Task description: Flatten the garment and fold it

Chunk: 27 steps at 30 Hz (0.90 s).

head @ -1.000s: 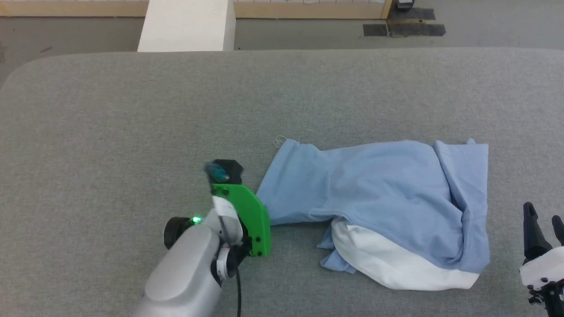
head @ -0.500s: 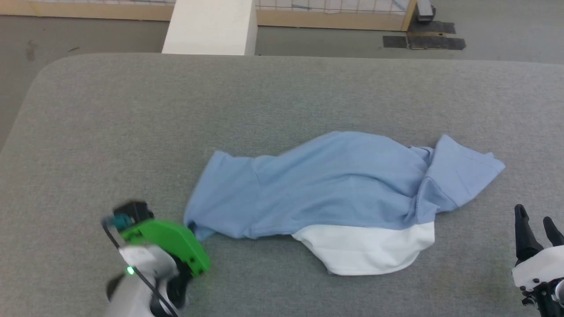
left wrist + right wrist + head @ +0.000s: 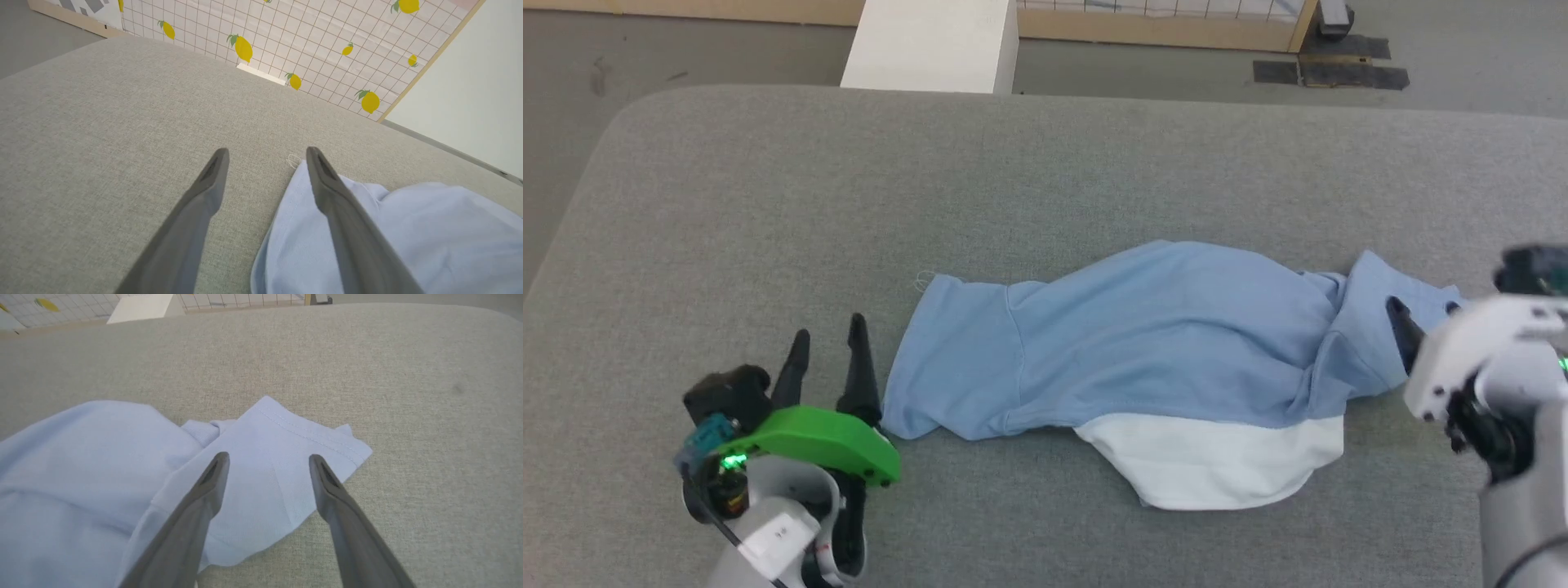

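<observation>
The light blue polo shirt (image 3: 1143,343) lies crumpled in a long strip across the grey table (image 3: 1045,180), with a white inside patch turned out along its near edge. My left gripper (image 3: 827,336) stands open just left of the shirt's left end, holding nothing; in the left wrist view that gripper (image 3: 266,152) has its right finger over the shirt's edge (image 3: 367,237). My right gripper (image 3: 1419,309) hovers open over the shirt's right end. In the right wrist view the open gripper (image 3: 269,456) straddles a hemmed flap of the shirt (image 3: 278,469). Collar, buttons and logo are hidden.
A white block (image 3: 931,45) stands beyond the table's far edge, with a wooden rail behind it. Dark mats (image 3: 1331,73) lie on the floor at the far right. A lemon-patterned grid wall (image 3: 306,45) shows past the table in the left wrist view.
My left gripper has let go of the shirt's left end and now stands open beside it. My right arm has swung up and in over the shirt's right end. The camera shifted slightly.
</observation>
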Motion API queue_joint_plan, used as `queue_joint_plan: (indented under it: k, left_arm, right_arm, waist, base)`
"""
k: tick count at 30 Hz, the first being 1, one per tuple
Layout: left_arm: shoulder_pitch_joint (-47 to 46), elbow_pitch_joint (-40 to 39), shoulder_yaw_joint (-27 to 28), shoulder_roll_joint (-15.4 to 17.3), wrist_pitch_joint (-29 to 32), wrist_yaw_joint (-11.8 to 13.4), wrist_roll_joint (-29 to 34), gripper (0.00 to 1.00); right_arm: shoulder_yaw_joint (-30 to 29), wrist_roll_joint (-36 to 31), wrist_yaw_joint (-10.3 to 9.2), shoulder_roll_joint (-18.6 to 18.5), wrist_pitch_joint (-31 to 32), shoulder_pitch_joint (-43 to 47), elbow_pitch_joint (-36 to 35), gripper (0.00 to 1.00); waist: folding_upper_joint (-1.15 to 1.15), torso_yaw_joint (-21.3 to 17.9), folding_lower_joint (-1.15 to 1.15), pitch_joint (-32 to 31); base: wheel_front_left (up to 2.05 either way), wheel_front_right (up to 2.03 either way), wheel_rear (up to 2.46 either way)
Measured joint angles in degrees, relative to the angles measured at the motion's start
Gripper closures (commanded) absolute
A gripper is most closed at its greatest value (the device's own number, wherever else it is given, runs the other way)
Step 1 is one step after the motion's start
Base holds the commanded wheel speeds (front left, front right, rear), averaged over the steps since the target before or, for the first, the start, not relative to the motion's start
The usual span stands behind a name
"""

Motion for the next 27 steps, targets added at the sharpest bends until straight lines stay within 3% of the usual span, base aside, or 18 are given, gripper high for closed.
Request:
queue_joint_plan:
  k: [8,18,19,21,27]
  left_arm:
    - [0.4,-0.5,-2.2,-1.8,-0.8,-0.1,0.3,0.00]
    - [-1.7,0.3,-3.7,-2.9,-0.8,-0.5,0.5,0.00]
    - [-1.7,0.5,-3.7,-2.9,-0.9,-0.6,0.5,0.00]
    - [-1.8,1.1,-3.8,-2.9,-1.1,-0.6,0.5,0.00]
    - [-1.9,2.3,-3.9,-3.0,-1.3,-1.0,0.5,0.00]
  right_arm:
    - [2.0,-7.2,0.00,-5.0,5.7,-12.4,10.9,0.00]
    - [4.0,-10.5,0.00,-6.3,5.5,-17.0,19.0,0.00]
    - [4.0,-10.5,0.00,-6.5,5.5,-17.4,19.3,0.52]
    - [4.1,-10.5,0.00,-6.6,4.9,-18.2,19.7,1.00]
    - [5.7,-6.8,0.00,-6.5,2.0,-18.1,19.0,1.00]
  waist:
    - [0.00,1.7,0.00,3.5]
    - [0.00,4.9,0.00,8.6]
    - [0.00,5.1,0.00,8.9]
    - [0.00,5.2,0.00,9.1]
    - [0.00,4.6,0.00,7.5]
  base:
    - [0.00,0.00,0.00]
    - [0.00,0.00,0.00]
    - [0.00,0.00,0.00]
    - [0.00,0.00,0.00]
    - [0.00,0.00,0.00]
